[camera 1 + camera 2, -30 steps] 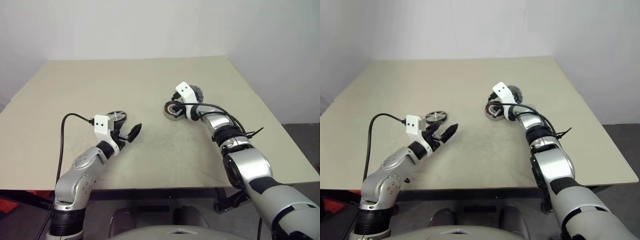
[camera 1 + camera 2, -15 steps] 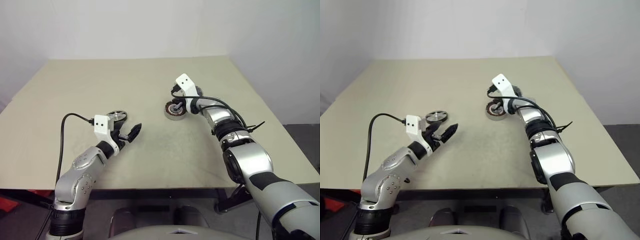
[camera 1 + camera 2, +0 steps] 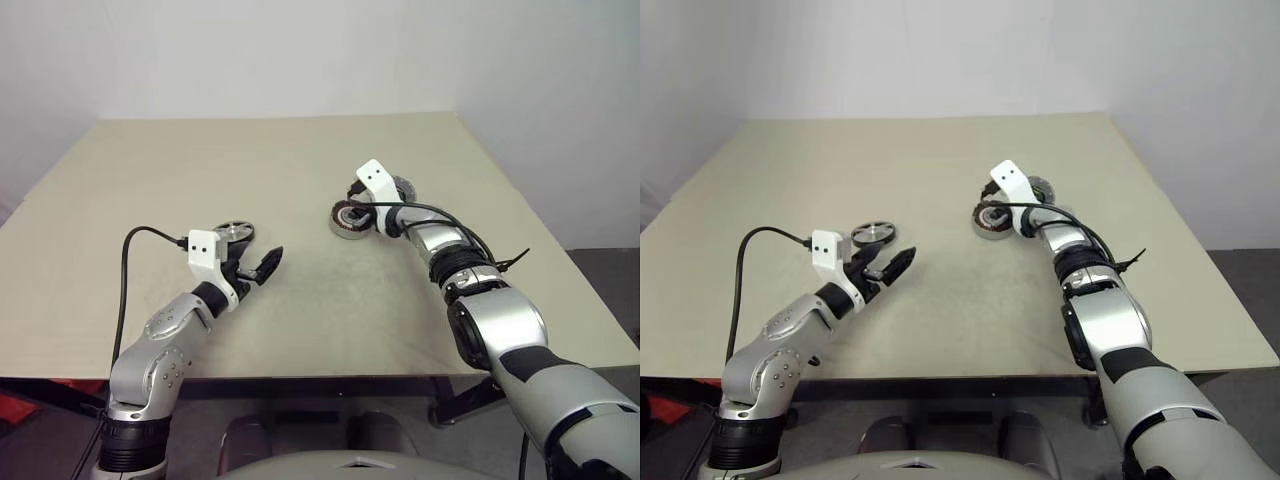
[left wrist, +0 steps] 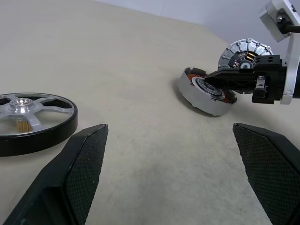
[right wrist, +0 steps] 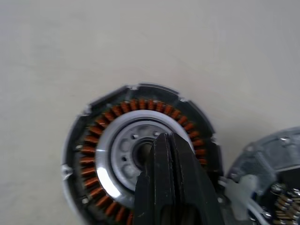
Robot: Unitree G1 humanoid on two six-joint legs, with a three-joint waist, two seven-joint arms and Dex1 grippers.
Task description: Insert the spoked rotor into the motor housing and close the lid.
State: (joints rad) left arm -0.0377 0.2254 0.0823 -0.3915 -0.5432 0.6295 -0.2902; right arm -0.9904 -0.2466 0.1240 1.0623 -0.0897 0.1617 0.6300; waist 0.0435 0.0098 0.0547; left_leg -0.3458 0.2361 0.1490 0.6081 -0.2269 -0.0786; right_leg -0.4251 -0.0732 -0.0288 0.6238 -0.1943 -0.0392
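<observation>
The motor housing (image 3: 346,219), a silver cylinder with copper windings, sits right of the table's centre, tipped up with its open face toward my right gripper (image 5: 164,138). That gripper is shut, and its fingertips press into the housing's central hub (image 4: 205,84). The lid (image 4: 244,50), a grey disc with yellow marks, rests just behind the housing, partly hidden by my right wrist. The spoked rotor (image 3: 233,232) lies flat on the left. My left gripper (image 4: 168,127) hovers open just right of the rotor, with nothing between its fingers.
The beige table (image 3: 250,160) is wide and bare around the parts. A black cable (image 3: 130,260) loops from my left wrist. The table's right edge (image 3: 560,250) runs close beside my right arm.
My right wrist bobbed up slightly and came back down at the housing's hub, and the housing rocked with it. The left arm and rotor stayed where they were, but the lid shifted slightly to the right.
</observation>
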